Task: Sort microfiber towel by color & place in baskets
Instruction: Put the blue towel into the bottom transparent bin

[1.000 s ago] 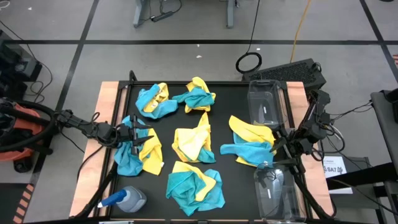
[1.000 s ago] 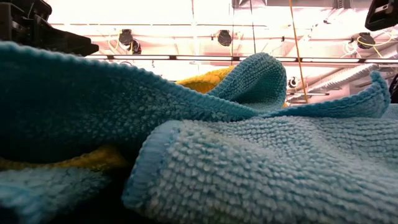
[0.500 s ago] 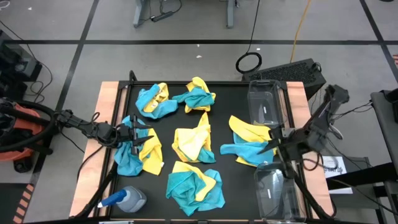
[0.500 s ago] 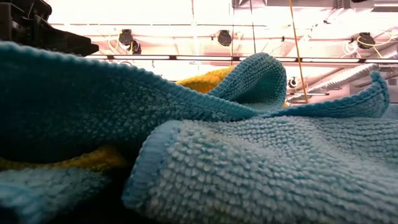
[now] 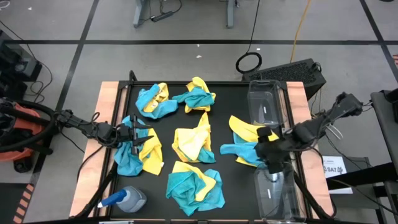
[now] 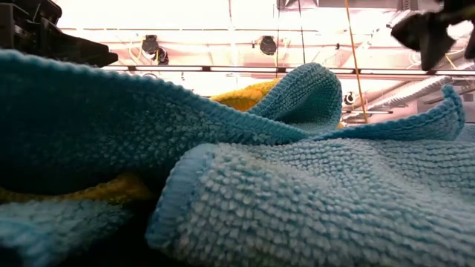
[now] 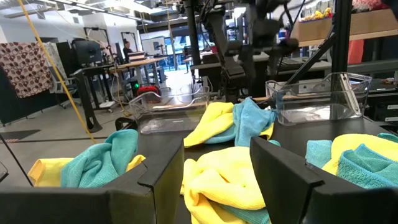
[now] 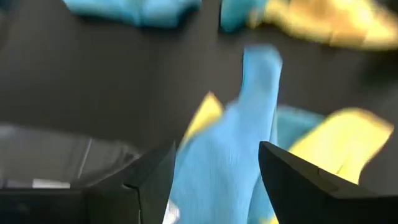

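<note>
A: Where are the towels right now?

B: All six mixed heaps of yellow and teal microfiber towel (image 5: 196,144) lie on the black worktop (image 5: 224,106). None is in either of the baskets (image 5: 265,104), the two clear bins along the worktop's right edge, and both bins look bare inside.

A: So which step is this?

B: I'd call it the very start: a first pick. The right pincer (image 5: 268,151) hangs over the right-hand heap (image 5: 249,144), between the two bins. Its wrist camera looks down past spread fingers (image 8: 297,180) onto a teal cloth with yellow beside it, and nothing is caught between them.

A: And the left one?

B: The left pincer (image 5: 135,134) hovers over the heap (image 5: 138,152) on the worktop's left side. Its fingers (image 7: 283,169) stand apart with yellow cloth lying well beyond the empty gap; they are not gripping it.

A: What does the next move call for?

B: I'd say the right arm needs to drop onto one colour only, close on a single fold of teal, and lift it free of the yellow under it. Tangled cloths could come up together. The spray bottle (image 5: 127,199) at the near left corner is out of the way.
</note>
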`<state>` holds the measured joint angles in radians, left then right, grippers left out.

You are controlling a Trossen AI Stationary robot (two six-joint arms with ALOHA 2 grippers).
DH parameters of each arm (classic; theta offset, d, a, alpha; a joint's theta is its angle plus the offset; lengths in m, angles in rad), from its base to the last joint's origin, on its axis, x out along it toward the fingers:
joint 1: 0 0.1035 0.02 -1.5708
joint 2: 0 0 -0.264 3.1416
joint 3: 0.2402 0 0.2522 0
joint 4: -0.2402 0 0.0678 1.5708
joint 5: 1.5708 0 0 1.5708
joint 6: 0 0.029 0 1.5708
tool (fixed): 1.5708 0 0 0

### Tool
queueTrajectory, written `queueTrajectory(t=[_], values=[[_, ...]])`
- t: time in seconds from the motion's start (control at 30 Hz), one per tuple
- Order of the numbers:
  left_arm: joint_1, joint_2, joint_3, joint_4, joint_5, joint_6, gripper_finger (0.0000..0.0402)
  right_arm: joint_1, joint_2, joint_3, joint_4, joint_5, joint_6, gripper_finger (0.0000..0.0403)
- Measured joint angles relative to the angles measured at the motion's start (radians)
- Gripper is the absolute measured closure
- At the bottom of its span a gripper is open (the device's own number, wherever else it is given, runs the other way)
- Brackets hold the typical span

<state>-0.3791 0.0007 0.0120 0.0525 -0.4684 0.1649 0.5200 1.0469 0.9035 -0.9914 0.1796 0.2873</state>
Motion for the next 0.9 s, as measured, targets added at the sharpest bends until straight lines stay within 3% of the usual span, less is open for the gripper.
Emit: queueTrajectory(t=[0.7,0.9], values=[[0.0,0.0,0.0,0.0,0.0,0.0,0.021,-0.201,0.239,0.001,-0.142,-0.107,-0.039,0.0179],[0.0,0.0,0.0,0.0,0.0,0.0,0.021,-0.228,0.316,0.001,-0.155,-0.134,-0.067,0.0198]])
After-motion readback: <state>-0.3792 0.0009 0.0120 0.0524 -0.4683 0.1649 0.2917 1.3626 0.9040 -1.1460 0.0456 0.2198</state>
